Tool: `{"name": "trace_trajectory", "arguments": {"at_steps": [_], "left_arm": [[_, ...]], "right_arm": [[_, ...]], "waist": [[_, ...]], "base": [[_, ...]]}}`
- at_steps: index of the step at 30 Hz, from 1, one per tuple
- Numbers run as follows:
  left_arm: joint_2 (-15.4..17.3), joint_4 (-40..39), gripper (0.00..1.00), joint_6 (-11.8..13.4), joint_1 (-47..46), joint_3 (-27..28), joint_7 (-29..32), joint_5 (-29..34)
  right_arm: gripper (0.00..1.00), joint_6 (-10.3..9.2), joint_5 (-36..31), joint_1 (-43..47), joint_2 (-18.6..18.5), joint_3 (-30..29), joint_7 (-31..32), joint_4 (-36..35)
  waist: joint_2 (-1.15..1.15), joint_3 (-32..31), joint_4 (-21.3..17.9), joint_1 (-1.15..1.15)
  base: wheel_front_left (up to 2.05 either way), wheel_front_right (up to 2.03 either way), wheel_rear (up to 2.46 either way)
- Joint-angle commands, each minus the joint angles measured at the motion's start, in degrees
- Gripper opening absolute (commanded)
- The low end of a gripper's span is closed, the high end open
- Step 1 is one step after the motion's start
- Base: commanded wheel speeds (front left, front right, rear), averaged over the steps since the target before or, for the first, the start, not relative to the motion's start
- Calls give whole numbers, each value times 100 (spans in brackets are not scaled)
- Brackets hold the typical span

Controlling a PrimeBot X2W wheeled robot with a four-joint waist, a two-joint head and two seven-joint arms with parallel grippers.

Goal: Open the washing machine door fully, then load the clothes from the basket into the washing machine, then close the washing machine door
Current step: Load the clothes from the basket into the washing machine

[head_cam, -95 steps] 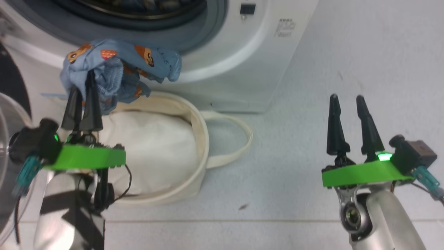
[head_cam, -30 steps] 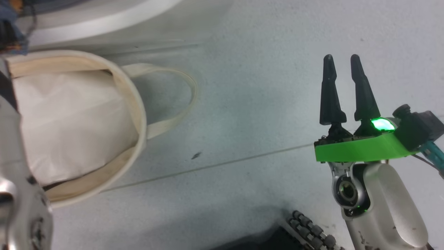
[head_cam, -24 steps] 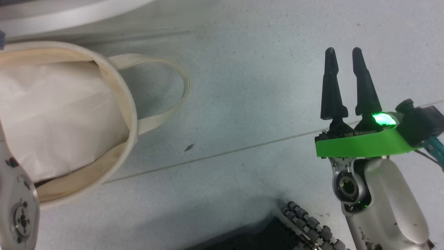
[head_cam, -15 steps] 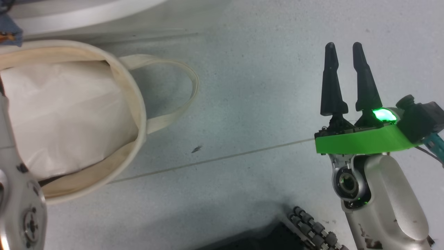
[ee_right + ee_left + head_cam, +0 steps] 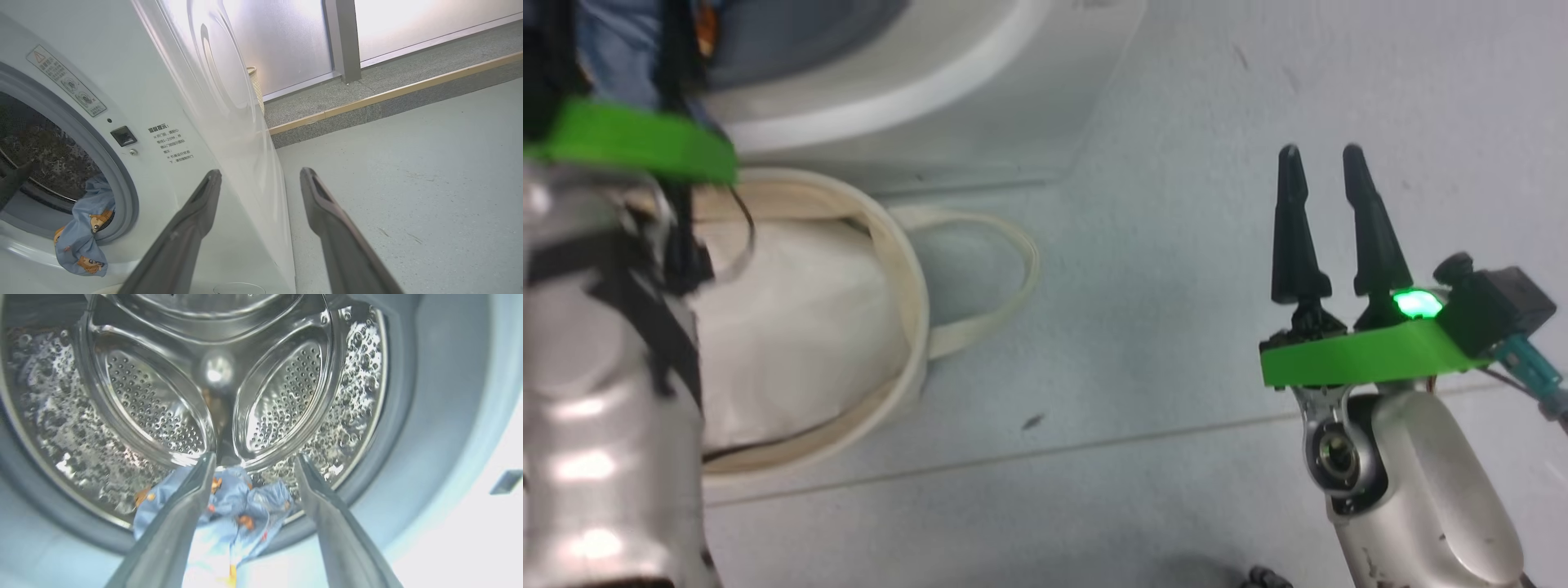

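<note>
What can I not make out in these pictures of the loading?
Head view: the left arm hides the left side of the basket, so what lies there cannot be told.
Left wrist view: glare washes out the lower end of the clothes.
Right wrist view: the printed notes on the washing machine are too small to read.

Floor [image 5: 1160, 245]: pale grey, finely speckled, running right across the head view.
Seam [image 5: 1094, 443]: a thin straight line across the floor, slightly tilted.
Speck [image 5: 1032, 422]: one small dark mark, just above the seam.
White bundle [image 5: 792, 327]: plump, plain, softly creased, over at the left.
Frosted panels [image 5: 286, 41]: bright and glowing in the right wrist view.
Post [image 5: 343, 41]: grey metal upright between the panels.
Ledge [image 5: 408, 65]: rough grey step below the panels, edged by a wooden strip [image 5: 392, 93].
Woven bin [image 5: 256, 87]: just a sliver, close against the panel.
</note>
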Motion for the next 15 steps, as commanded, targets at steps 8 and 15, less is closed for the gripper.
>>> {"name": "trace_trajectory", "arguments": {"at_steps": [8, 15], "left_arm": [[-161, -698, 100, -65, 1761, 275, -26, -307], [-274, -1250, 100, -74, 3107, 63, -26, -558]], "right_arm": [[100, 1, -2, 548, 3, 24, -70, 15], [100, 1, -18, 1024, 3, -159, -70, 97]], "waist": [[0, -1384, 356, 1], [0, -2099, 515, 1]], "base": [[0, 0, 0], [0, 0, 0]]}}
